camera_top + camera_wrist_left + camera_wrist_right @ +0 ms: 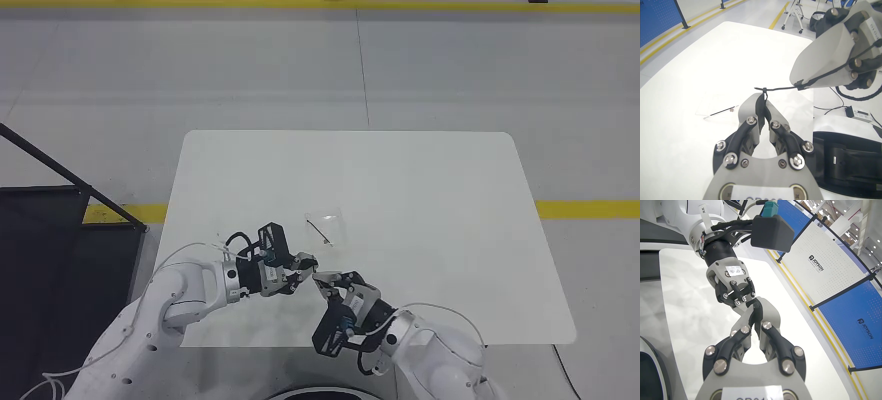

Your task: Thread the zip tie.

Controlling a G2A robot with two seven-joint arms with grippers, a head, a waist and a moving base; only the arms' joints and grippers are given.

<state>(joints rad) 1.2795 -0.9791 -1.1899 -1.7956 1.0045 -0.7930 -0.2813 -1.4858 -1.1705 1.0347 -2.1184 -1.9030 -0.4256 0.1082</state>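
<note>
The zip tie [780, 88] hangs in the air between our two arms. In the top view it is above the table [450, 200], near its front edge, toward 8 o'clock from the table's middle. In the left wrist view its small head sits just above the left gripper [763, 98]. A short end pokes out past the head on one side. On the other side the black strap runs level to the right gripper [800, 85] and then on along that gripper's finger. We cannot tell whether the end passes through the head or only lies across it.

Our left gripper is clamped tight, its pads pressed together on the piece of tie just under the head. Our right gripper is likewise closed, pinching the strap at its very tips. In the top view the left gripper [303, 268] comes in from 9 o'clock and the right gripper [328, 287] from 4 o'clock, their tips almost meeting.

At 12 o'clock from the grippers, apart from them, a clear plastic sheet [327, 226] lies flat on the table. A thin black strip [721, 112] lies on or in it; we cannot tell which. Beyond the table at 3 o'clock a yellow floor line [590, 208] runs outward.
</note>
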